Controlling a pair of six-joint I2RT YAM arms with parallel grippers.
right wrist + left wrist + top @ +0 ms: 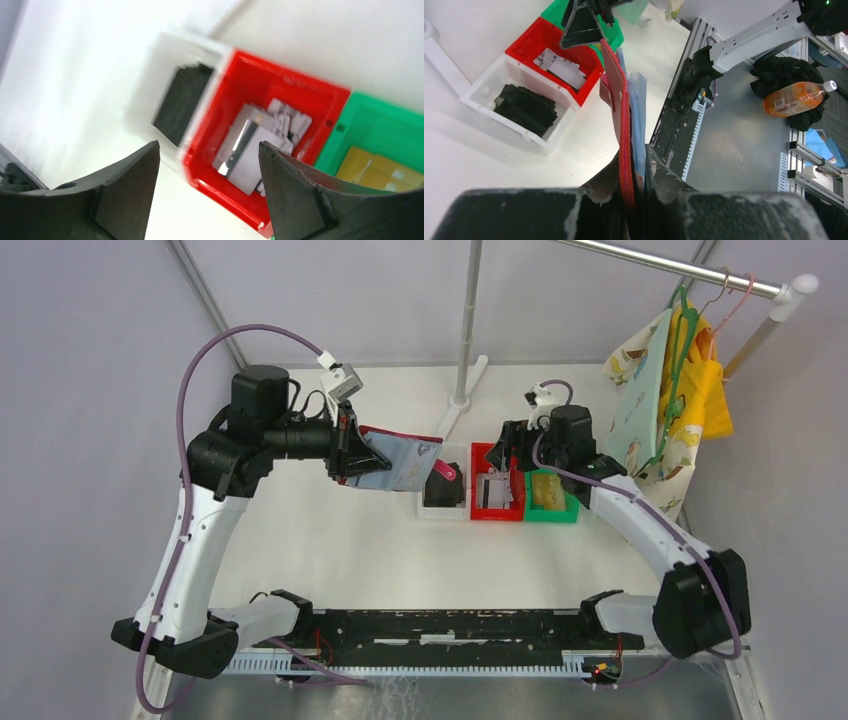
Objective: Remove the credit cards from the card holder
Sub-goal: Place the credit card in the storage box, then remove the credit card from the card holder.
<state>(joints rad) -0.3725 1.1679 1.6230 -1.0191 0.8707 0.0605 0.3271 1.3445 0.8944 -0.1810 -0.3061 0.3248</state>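
My left gripper (347,452) is shut on the card holder (402,462), a red wallet held open in the air to the left of the bins, grey-blue inside facing up. Seen edge-on in the left wrist view, the card holder (624,125) is pinched between the fingers of the left gripper (638,152). My right gripper (510,452) hovers open over the red bin (478,508), empty. Below the right gripper (209,146) silvery-grey credit cards (250,152) lie in a loose pile. Dark cards (443,490) fill the white bin, golden ones (548,490) the green bin.
The white bin (479,102), red bin (531,37) and green bin (380,115) stand side by side mid-table. A white post (465,340) rises behind them. Hangers with cloths (670,390) hang at the back right. A black rail (430,625) runs along the near edge.
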